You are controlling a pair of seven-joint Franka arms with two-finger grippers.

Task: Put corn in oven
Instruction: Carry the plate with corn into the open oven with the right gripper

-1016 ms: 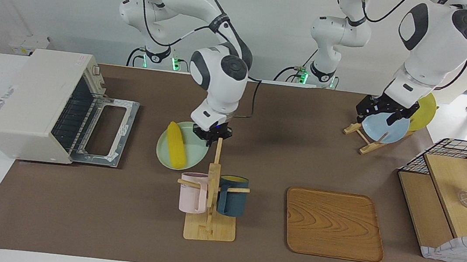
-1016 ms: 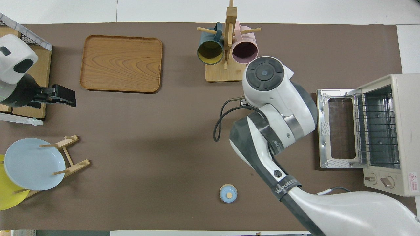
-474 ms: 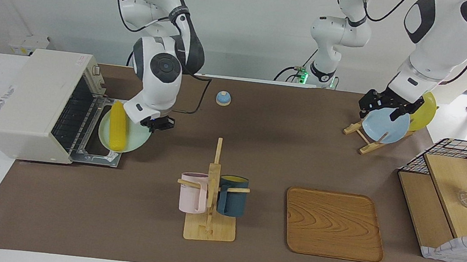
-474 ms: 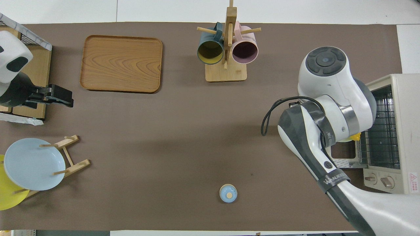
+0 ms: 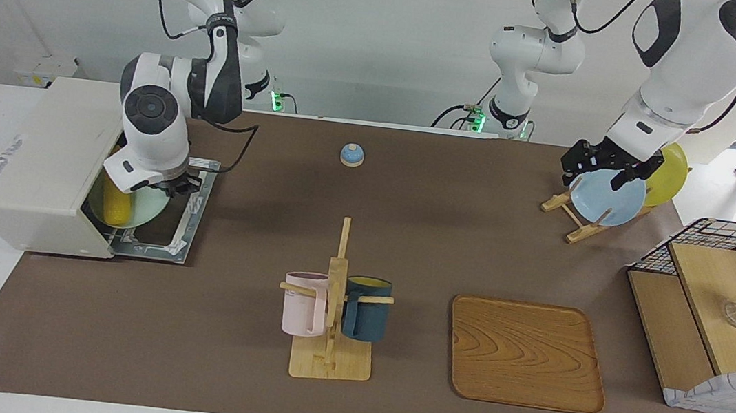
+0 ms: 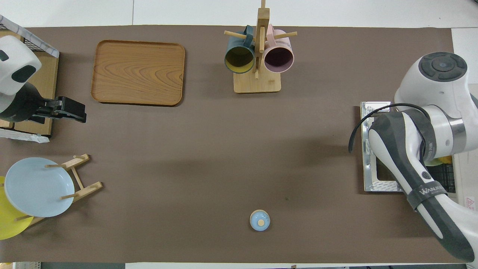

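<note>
Corn [image 5: 113, 203] lies lengthwise on a pale green plate [image 5: 144, 209], and the right gripper [image 5: 171, 185] carries that plate into the mouth of the cream-white toaster oven [image 5: 44, 159], above its dropped-down door [image 5: 190, 214]. The fingers are clamped shut on the plate's rim at the edge that faces out of the oven, so the cob sits clear of them, deeper in toward the cavity, resting loose on the plate and not gripped itself. In the overhead view the arm hides nearly all of this; only a sliver of yellow shows at the oven's opening.

To do this step well, the plate should stay level so the cob does not roll, travel straight in along the wire rack, and clear the top of the opening. Release looks wise only once the plate sits flat on the rack.

The left gripper [image 5: 605, 165] waits over the table near the wooden plate rack [image 5: 568, 212], fingers spread wide and holding nothing.
</note>
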